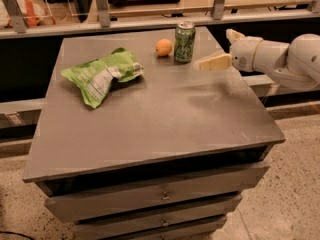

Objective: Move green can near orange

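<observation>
Green can (184, 43) upright just beside the orange (163, 47), near but clear of the wide-spread, empty pincer (213, 49).

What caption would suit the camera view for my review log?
The green can stands upright beside the orange on the table; the open gripper hovers right of it, holding nothing.
</observation>
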You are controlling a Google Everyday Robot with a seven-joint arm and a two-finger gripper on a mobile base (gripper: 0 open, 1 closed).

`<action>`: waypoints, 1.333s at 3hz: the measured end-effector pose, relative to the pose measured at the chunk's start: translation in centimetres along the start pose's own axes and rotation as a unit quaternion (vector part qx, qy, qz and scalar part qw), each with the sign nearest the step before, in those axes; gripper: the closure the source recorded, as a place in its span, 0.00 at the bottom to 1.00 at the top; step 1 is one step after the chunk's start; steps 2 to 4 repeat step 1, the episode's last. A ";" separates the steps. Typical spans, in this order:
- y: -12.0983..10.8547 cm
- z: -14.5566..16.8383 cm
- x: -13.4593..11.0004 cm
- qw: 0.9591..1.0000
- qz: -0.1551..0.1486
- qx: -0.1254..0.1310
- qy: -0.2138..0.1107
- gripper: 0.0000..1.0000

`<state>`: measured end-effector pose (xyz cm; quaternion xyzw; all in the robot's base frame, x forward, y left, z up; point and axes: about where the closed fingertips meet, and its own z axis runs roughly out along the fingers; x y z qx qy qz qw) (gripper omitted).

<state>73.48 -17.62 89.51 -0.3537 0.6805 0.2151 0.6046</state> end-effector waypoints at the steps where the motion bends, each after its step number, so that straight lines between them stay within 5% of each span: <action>1: 0.1 -0.1 0.1 1.000 0.000 -0.002 0.002 0.00; 4: 0.1 -0.1 0.1 1.000 0.000 -0.002 0.002 0.00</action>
